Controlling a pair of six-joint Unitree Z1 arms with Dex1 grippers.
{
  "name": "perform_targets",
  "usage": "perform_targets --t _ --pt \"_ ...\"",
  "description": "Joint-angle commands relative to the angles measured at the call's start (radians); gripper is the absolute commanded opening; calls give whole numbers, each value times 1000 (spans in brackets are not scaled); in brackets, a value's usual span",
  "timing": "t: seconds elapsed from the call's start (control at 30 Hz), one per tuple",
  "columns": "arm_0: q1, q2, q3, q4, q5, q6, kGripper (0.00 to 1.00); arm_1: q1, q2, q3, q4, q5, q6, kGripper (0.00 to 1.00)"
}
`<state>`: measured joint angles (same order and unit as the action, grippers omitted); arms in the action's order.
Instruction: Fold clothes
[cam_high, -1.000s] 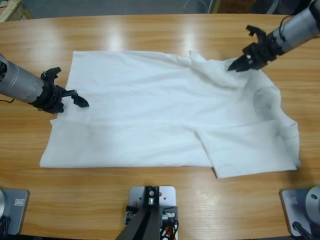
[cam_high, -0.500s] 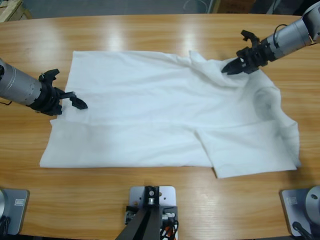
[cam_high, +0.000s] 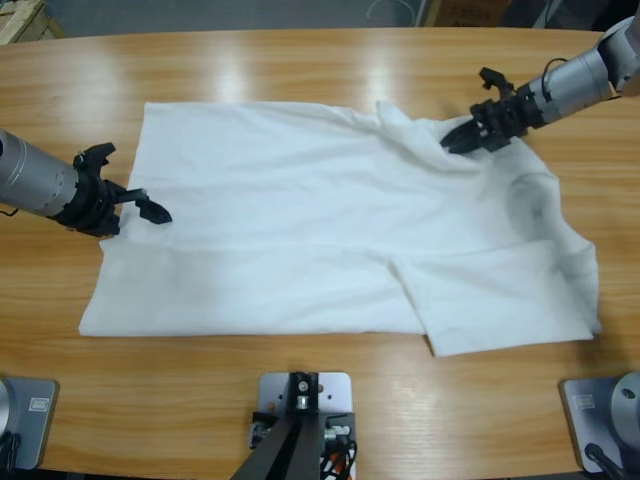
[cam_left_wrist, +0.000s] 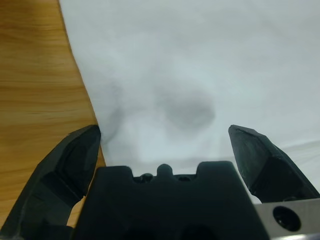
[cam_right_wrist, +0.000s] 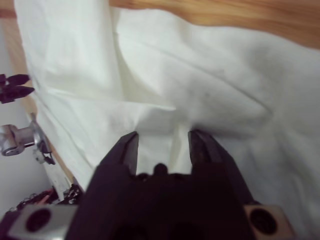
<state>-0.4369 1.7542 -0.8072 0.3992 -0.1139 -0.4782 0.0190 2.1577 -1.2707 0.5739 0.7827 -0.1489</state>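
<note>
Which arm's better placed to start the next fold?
Likely right. The right gripper has its jaws around a raised fold of the T-shirt near the collar. The left gripper hangs open at the hem edge, gripping nothing.

Left pincer (cam_high: 150, 205) slightly back toward the table edge; right pincer (cam_high: 458, 138) slightly further over the T-shirt (cam_high: 330, 240).

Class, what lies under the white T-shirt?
The wooden table shows around the T-shirt on all sides, so it lies beneath. Whatever else the cloth covers cannot be seen.
</note>
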Motion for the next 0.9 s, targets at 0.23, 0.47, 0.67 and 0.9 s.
perform_targets --t 0.23,0.47,0.67,0.9 --pt "4 11 37 -11 -20 -10 991 -18 41 -6 -14 123 -59 0" --pt "4 26 33 -28 -21 -11 991 -22 26 -4 -14 161 -82 0" --pt "4 16 9 -31 -21 -11 991 18 -135 -33 -9 -35 -70 0" --pt "3 9 -4 -31 -23 -11 988 47 -90 -415 92 -224 0 0"
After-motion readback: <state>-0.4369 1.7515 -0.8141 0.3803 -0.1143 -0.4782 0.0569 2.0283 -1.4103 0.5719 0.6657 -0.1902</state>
